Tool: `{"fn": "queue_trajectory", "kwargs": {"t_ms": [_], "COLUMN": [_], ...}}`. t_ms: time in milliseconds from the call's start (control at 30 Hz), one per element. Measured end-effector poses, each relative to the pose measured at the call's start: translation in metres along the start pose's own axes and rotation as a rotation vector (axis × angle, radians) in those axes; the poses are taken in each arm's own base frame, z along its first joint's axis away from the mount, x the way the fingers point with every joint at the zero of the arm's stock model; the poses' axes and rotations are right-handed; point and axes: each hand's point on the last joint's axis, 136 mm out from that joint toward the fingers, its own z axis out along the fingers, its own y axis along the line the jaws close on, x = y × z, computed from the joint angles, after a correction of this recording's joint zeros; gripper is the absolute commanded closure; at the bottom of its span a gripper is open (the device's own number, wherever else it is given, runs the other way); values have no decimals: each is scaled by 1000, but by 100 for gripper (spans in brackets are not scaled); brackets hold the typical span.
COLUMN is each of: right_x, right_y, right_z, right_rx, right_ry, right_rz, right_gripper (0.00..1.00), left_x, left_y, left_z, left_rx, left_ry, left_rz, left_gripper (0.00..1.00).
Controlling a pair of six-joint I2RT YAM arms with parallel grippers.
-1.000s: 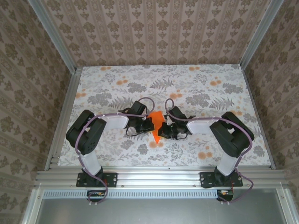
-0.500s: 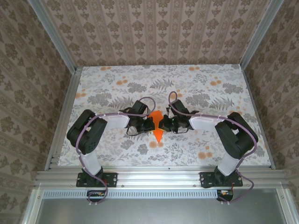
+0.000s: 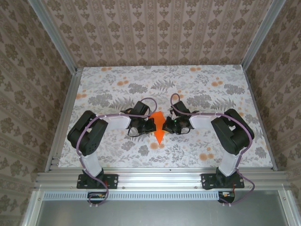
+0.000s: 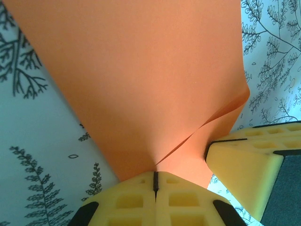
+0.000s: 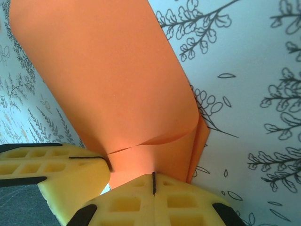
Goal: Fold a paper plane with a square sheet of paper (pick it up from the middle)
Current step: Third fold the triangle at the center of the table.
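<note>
Folding looks partway done: the square sheet of paper already has a pointed tip and doubled layers. It isn't a narrow dart with a centre crease yet, so more creasing is left. The left fingers are pressed together, pinching one edge, and the right fingers pinch the opposite edge. Sheet bows between both pairs, over the tabletop.

Overhead downward; wrists seemingly share paper.

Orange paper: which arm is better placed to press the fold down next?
Right, likely: the right gripper is shut on the curled-over flap of the paper; the left gripper, also shut, anchors the flatter side.
</note>
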Motion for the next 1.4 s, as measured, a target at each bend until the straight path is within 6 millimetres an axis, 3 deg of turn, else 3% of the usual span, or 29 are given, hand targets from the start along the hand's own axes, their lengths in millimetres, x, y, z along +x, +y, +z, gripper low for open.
{"fn": "queue_trajectory", "kwargs": {"t_ms": [200, 300, 500, 767, 900, 1033, 1233, 1400], "right_x": [0, -1, -2, -9, -11, -12, -13, -14], "right_y": [-1, -1, -4, -12, -13, -13, -11, -11], "right_z": [1, 1, -1, -9, -9, -9, -8, -8], "right_rx": [-4, -15, -30, -3, 0, -10, -32, -39], "right_ry": [-5, -13, -52, -123, -141, -147, -158, -162], "right_rz": [26, 45, 114, 214, 239, 254, 266, 269], "right_gripper": [94, 94, 93, 93, 93, 94, 94, 93], "left_x": [-4, -9, -1, 23, 30, 33, 39, 40], "left_y": [0, -10, -36, -29, -37, -42, -29, -30], "left_z": [-5, -16, -34, -17, -10, -4, 15, 18], "left_rx": [-18, 14, 107, 126, 164, 179, 146, 135], "left_ry": [-32, -76, -140, -79, -48, -26, 23, 37], "left_rz": [9, 27, 98, 88, 105, 111, 89, 85], "left_gripper": [82, 76, 77, 83, 86, 90, 92, 94]}}
